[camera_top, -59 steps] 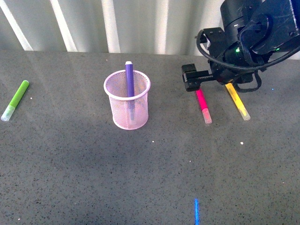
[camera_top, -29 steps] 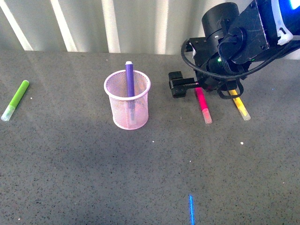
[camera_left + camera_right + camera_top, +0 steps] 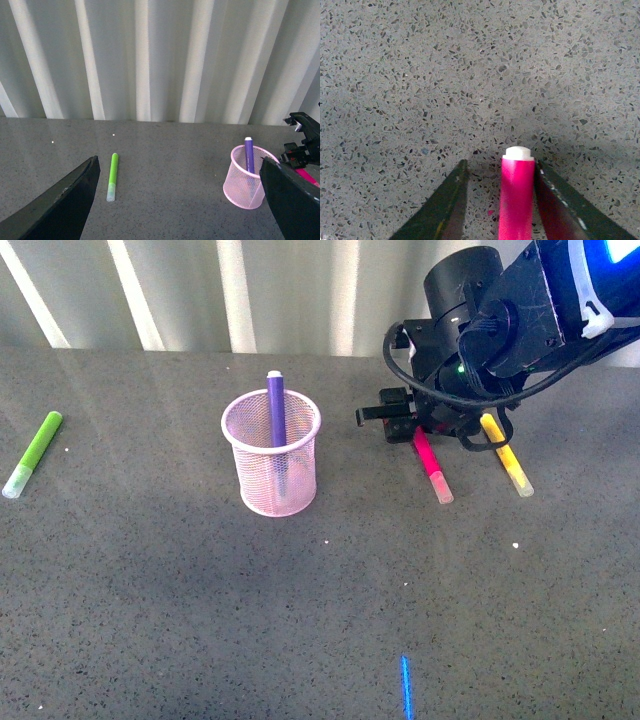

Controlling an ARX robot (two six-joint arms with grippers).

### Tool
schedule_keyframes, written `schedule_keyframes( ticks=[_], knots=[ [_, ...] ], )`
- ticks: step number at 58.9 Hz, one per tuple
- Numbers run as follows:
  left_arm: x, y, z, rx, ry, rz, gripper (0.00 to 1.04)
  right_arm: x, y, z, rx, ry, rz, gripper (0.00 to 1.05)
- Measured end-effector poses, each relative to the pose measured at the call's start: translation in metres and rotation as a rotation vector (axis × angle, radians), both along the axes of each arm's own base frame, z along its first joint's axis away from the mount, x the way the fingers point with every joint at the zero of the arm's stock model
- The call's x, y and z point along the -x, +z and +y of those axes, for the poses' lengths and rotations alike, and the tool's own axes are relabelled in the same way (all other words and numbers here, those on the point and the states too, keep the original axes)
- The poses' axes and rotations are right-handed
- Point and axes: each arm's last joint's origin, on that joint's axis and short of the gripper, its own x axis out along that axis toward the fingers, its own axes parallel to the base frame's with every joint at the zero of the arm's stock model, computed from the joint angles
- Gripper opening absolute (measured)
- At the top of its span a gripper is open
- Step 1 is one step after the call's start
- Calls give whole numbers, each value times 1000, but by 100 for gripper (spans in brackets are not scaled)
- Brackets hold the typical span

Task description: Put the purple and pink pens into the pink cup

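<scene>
The pink cup [image 3: 270, 465] stands upright on the grey table with the purple pen [image 3: 276, 405] standing inside it, its end above the rim. The pink pen [image 3: 433, 465] lies flat to the cup's right. My right gripper [image 3: 398, 423] is down at the pen's far end, partly closed and closing. In the right wrist view the pink pen [image 3: 516, 200] lies between the two fingers of the right gripper [image 3: 501, 165], close against one of them. My left gripper [image 3: 178, 162] hangs open and empty, well back from the pink cup [image 3: 247, 177] and the purple pen [image 3: 248, 152].
A yellow marker [image 3: 508, 462] lies just right of the pink pen, partly under the right arm. A lime-green marker [image 3: 32, 452] lies at the far left. A white corrugated wall [image 3: 240, 290] closes the back of the table.
My right gripper moved left, then turned and came down over the far end of the pink pen. The cup, the purple pen and the other markers stayed put.
</scene>
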Motion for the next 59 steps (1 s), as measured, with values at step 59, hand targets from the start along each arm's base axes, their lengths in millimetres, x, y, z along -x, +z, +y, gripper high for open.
schedule_keyframes(
  ticks=[59],
  knots=[
    [0,0,0,0,0,0,98,70,112,63,-284,322,-777,12]
  ],
)
